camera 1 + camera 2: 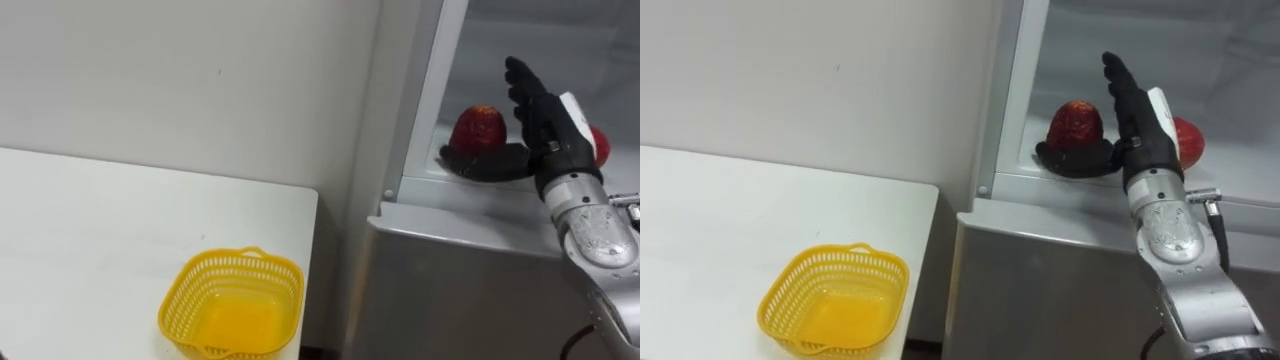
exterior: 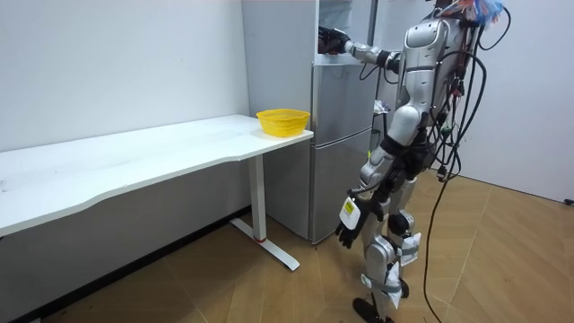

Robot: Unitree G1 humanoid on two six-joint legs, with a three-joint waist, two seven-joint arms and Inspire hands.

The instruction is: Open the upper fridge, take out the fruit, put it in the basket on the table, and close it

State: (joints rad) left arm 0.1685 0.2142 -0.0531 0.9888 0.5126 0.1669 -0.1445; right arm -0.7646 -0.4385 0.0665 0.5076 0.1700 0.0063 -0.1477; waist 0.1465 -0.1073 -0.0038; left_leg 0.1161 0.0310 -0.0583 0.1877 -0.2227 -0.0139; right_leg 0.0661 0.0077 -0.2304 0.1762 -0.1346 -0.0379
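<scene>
**Desk:** How far along is the retrieval?

**Field:** Early, by the look of it. The robot stands at the grey fridge (image 2: 336,152) with the upper compartment open and its right arm raised into it. The right hand (image 1: 545,125) is released: the fingers point forward and slightly up just beside the nearer red fruit (image 1: 478,128), and the thumb reaches out low in front of it. I cannot tell whether it touches the fruit, and nothing is grasped. So the door step is done. The grip, the lift out and the set-down are all left, and the set-down is presumably into the basket, though the task does not say so.

**Desk:** And the fruit itself?

**Field:** It sits on the upper shelf, near the front edge, inside the fridge.

**Desk:** The other hand?

**Field:** The left hand (image 2: 346,237) hangs by the robot's thigh, and I cannot tell its state from the room view.

**Desk:** Give me the count, biggest first.

**Field:** One long white table (image 1: 100,230) stands left of the fridge. There is one fridge. One yellow plastic basket (image 1: 283,300) stands empty at the table's corner nearest the fridge. There are two red fruits, and the second red fruit (image 1: 1185,140) lies on the same shelf, partly hidden behind the right hand
</scene>
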